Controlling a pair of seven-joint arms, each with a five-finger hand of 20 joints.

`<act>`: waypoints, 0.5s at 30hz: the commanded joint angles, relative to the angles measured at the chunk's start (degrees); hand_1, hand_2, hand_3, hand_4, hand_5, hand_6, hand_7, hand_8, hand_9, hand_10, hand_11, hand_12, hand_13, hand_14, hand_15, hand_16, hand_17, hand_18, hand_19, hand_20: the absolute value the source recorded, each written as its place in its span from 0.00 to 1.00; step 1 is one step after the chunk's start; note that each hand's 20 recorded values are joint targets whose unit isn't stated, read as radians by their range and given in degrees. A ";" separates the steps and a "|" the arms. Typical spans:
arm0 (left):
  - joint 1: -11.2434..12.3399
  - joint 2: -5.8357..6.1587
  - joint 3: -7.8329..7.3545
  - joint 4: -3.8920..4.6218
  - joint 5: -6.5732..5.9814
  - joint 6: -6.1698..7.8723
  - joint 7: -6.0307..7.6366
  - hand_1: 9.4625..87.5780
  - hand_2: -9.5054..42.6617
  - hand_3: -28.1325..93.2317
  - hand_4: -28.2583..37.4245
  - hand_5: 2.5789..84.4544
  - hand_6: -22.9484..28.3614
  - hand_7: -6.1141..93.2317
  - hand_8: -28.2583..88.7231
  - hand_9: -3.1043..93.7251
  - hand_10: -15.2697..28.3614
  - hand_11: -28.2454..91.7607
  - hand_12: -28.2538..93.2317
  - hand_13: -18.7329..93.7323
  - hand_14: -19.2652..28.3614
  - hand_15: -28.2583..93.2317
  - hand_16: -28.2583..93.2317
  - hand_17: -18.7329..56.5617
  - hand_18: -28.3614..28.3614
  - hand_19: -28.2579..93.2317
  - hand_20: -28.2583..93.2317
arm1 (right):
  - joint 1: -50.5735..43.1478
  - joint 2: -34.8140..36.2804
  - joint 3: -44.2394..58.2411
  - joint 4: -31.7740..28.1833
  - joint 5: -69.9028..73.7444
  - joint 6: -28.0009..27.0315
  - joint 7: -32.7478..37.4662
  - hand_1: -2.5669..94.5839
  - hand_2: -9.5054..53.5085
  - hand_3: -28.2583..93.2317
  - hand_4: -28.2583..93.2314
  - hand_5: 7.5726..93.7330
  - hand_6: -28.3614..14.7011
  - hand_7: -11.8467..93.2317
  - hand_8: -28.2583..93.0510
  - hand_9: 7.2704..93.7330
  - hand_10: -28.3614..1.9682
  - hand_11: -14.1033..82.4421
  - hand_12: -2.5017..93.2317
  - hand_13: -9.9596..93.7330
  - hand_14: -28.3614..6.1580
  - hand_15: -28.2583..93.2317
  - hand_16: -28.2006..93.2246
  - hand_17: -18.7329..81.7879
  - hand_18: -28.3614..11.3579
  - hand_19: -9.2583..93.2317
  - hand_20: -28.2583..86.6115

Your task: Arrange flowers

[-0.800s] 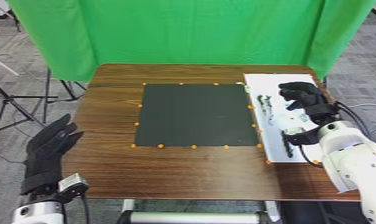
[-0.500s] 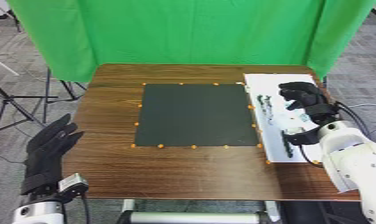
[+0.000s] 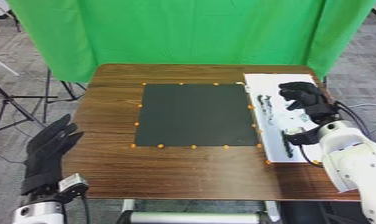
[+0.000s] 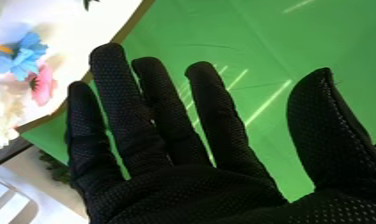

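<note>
In the head view my right hand (image 3: 302, 95) is held over the white board (image 3: 266, 80) at the table's right side, palm partly hidden. Green stems (image 3: 264, 106) lie on the board beside it, and a dark stem (image 3: 287, 144) lies nearer the front. My left hand (image 3: 49, 147) is at the table's left edge with its fingers straight. In the right wrist view my right hand (image 4: 184, 190) is open and holds nothing; a blue flower (image 4: 23, 56), a pink flower (image 4: 43, 85) and a white flower (image 4: 1, 112) show beyond it.
A dark square mat (image 3: 196, 115) with small orange markers around it covers the middle of the brown table (image 3: 189, 175). A green curtain (image 3: 193, 32) hangs behind the table. Tripod legs (image 3: 23, 97) stand on the floor at the left.
</note>
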 commanded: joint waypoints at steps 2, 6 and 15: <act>1.17 -0.01 -0.52 -0.21 -0.14 0.26 0.12 0.22 0.29 0.91 0.12 0.43 0.64 0.23 0.14 0.36 0.79 0.54 0.27 0.38 0.97 0.77 0.08 0.13 0.89 0.74 0.26 | 1.07 3.20 -2.32 -5.07 -6.56 5.82 15.46 0.22 0.31 0.89 0.03 0.49 0.45 0.24 0.15 0.57 0.26 0.41 0.19 0.65 0.33 0.75 0.31 0.47 0.07 0.92 0.32; 1.31 0.16 -0.62 -0.29 -0.25 0.43 0.38 0.22 0.29 0.91 0.12 0.43 0.64 0.23 0.14 0.36 0.79 0.54 0.27 0.38 0.97 0.77 0.08 0.13 0.89 0.74 0.26 | 0.28 3.92 -1.98 -7.17 -11.38 3.87 19.99 0.26 0.27 0.87 0.04 0.53 0.44 0.25 0.15 0.61 0.27 0.43 0.19 0.69 0.35 0.76 0.32 0.55 0.11 1.00 0.23; 2.17 0.55 -1.18 -0.44 -0.76 0.58 0.93 0.22 0.29 0.91 0.12 0.43 0.64 0.23 0.14 0.36 0.80 0.54 0.27 0.38 0.97 0.77 0.08 0.13 0.89 0.74 0.26 | -3.40 3.58 -0.07 -12.45 -23.35 -8.69 29.79 0.33 0.19 0.86 0.06 0.64 0.38 0.25 0.16 0.74 0.27 0.47 0.22 0.80 0.45 0.79 0.35 0.71 0.25 1.00 0.41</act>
